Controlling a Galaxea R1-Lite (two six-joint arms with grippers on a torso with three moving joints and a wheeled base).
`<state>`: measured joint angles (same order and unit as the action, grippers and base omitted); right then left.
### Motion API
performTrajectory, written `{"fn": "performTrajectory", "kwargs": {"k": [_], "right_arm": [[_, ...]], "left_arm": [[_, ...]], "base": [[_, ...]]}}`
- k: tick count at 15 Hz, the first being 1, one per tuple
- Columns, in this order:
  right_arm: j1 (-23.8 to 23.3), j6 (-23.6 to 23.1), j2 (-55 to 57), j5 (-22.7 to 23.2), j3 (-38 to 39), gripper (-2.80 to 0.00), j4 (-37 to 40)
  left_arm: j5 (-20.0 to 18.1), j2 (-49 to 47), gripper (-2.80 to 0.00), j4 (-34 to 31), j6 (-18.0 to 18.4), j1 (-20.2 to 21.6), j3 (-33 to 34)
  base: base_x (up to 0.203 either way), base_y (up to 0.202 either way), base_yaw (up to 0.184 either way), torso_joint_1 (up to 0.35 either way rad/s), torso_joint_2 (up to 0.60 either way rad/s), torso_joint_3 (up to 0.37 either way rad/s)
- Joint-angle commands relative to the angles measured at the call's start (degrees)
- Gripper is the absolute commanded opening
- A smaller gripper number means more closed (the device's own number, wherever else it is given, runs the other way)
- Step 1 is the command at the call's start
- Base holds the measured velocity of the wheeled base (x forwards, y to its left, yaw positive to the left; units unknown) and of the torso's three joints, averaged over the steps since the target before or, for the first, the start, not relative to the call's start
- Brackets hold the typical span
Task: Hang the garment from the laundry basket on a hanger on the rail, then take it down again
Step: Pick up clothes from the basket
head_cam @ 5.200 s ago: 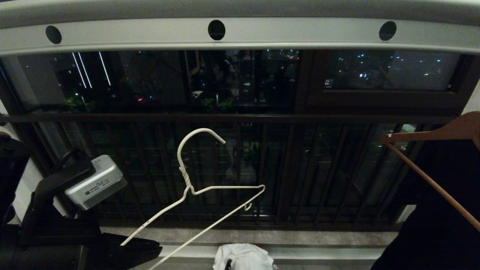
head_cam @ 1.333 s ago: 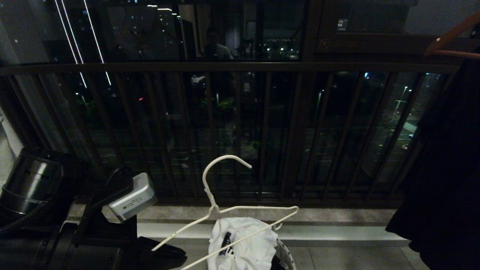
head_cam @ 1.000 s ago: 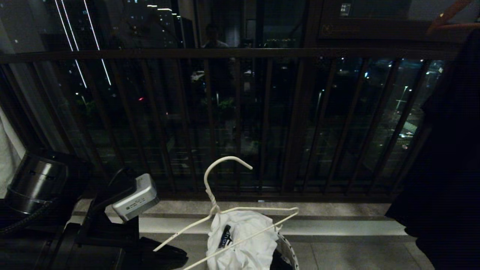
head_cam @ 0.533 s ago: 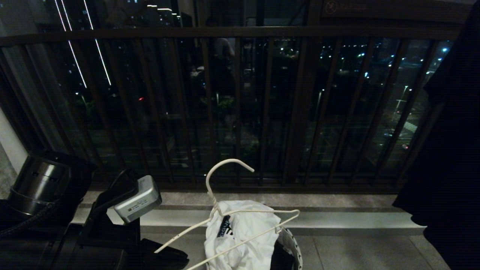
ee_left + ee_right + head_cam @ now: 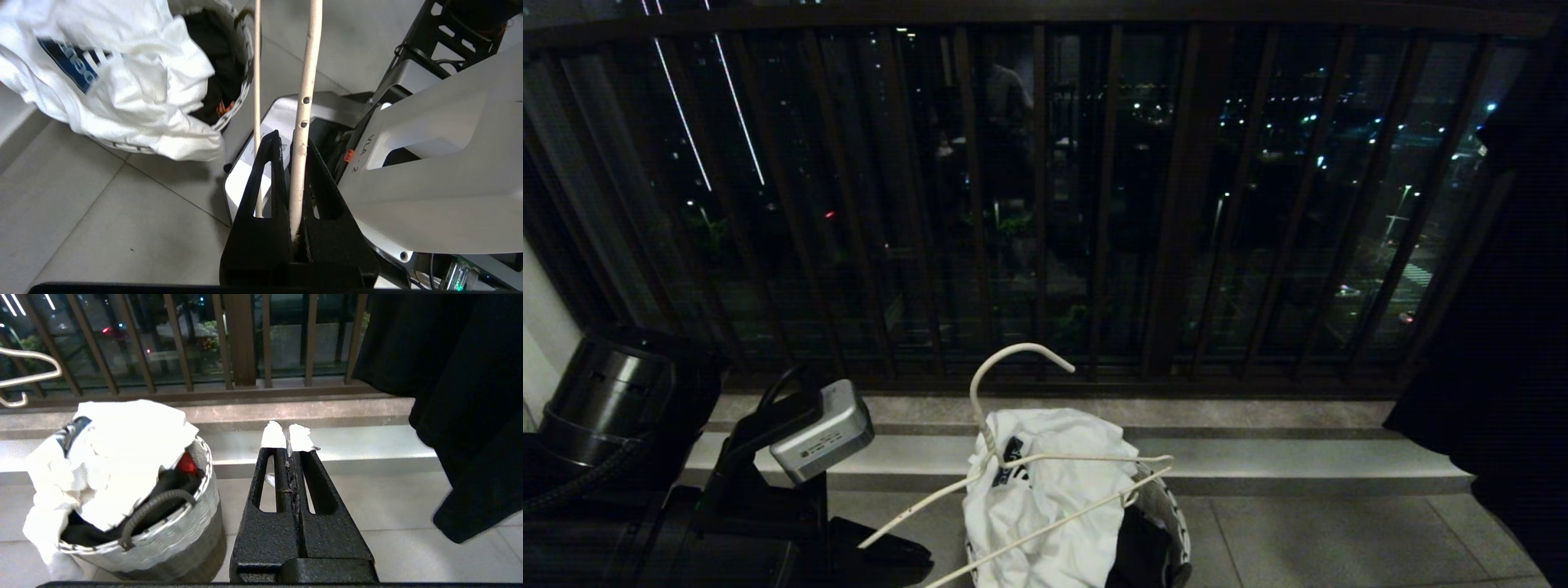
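Spilling over the rim of the basket (image 5: 179,535) on the floor, the T-shirt (image 5: 122,457) looks light, limp and easily snagged, best pinched at a raised fold or the collar. The left gripper (image 5: 292,151) fingers clamp the stiff hanger (image 5: 1013,457); the right gripper (image 5: 290,437) fingers are pressed together, empty.

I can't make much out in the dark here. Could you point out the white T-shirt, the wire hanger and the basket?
T-shirt (image 5: 1045,498): head view, on the bunched white cloth.
Wire hanger (image 5: 974,384): head view, on its curved hook.
Basket (image 5: 179,535): right wrist view, on its woven outer wall.
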<state>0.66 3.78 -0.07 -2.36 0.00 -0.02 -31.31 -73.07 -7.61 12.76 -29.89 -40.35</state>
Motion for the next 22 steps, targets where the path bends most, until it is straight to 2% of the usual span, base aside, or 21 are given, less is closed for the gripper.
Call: {"fn": "performTrajectory", "kwargs": {"k": [1, 14, 22], "right_arm": [[0.0, 0.0, 0.1, 0.0, 0.0, -2.8, -0.1], [0.0, 0.2, 0.1, -0.1, 0.0, -2.8, -0.1], [0.0, 0.2, 0.1, -0.1, 0.0, -2.8, -0.1]], "left_arm": [[-0.2, -0.1, -2.8, 0.0, 0.2, 0.0, 0.0], [0.1, 1.1, -2.8, -0.1, 0.9, 0.0, -0.2], [0.1, 1.9, -2.8, -0.1, 0.8, 0.0, -0.2]], "base": [[0.0, 0.0, 0.0, -0.032, 0.22, 0.198], [0.0, 0.0, 0.0, -0.002, 0.02, 0.017], [0.0, 0.0, 0.0, 0.001, 0.0, -0.177]]}}
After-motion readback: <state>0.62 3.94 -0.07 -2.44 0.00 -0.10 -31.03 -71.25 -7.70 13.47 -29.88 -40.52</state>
